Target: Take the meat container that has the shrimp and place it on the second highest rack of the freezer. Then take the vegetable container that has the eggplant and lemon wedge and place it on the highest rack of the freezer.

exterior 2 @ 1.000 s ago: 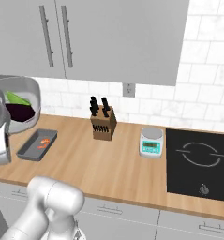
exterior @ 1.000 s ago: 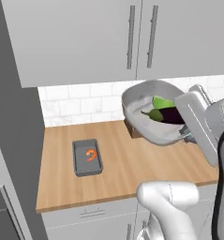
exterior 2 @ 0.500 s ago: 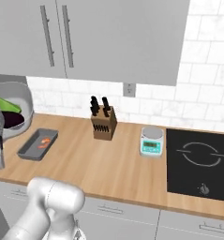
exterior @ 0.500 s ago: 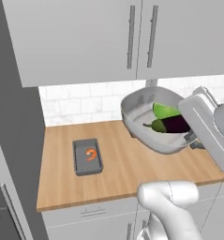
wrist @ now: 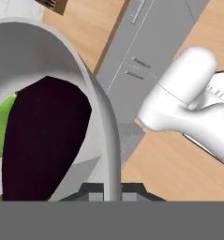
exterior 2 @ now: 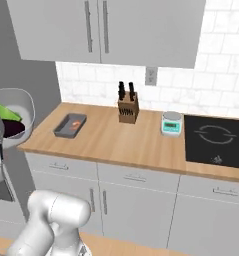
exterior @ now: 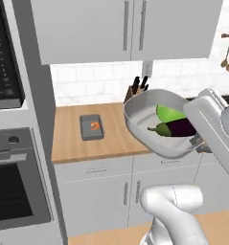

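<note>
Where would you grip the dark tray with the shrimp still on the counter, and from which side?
The meat container lies flat on the counter, with open wood around it. Its raised rim is the natural hold: probably come straight down and pinch one long wall, one finger inside and one outside. The shrimp is small and mid-tray, leaving room. The pincer is now shut on the vegetable container.
</note>
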